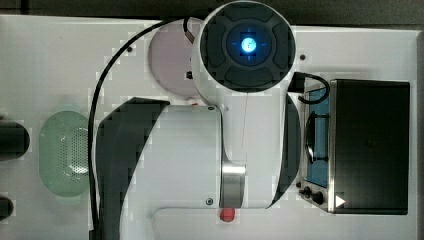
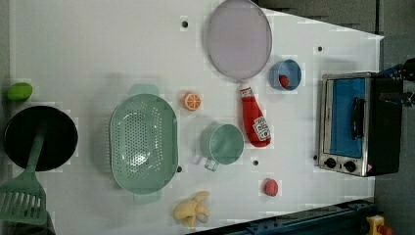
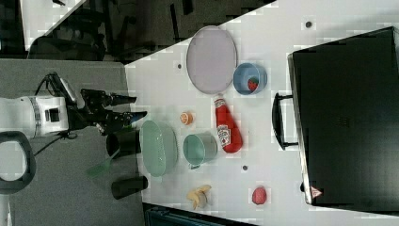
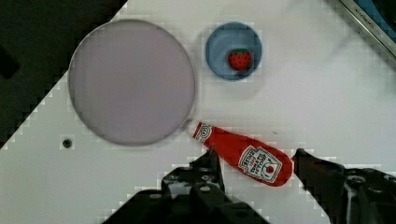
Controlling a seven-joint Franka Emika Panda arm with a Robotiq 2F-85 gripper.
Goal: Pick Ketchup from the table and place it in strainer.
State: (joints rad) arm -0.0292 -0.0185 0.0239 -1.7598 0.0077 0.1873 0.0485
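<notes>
End effector spread wide, holding nothing. Ketchup lies flat on the bench between and beneath its fingers, untouched. Strainer sits well apart, empty.

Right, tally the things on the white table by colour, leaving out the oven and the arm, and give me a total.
Red: 3: Ketchup, strawberry, red lump
Green: 4: strainer, teal cup, fruit, spatula
Blue: 1: bowl
Lilac: 1: plate
Orange: 1: orange half
Yellow: 1: banana
Black: 2: containers
Total: 13
</notes>
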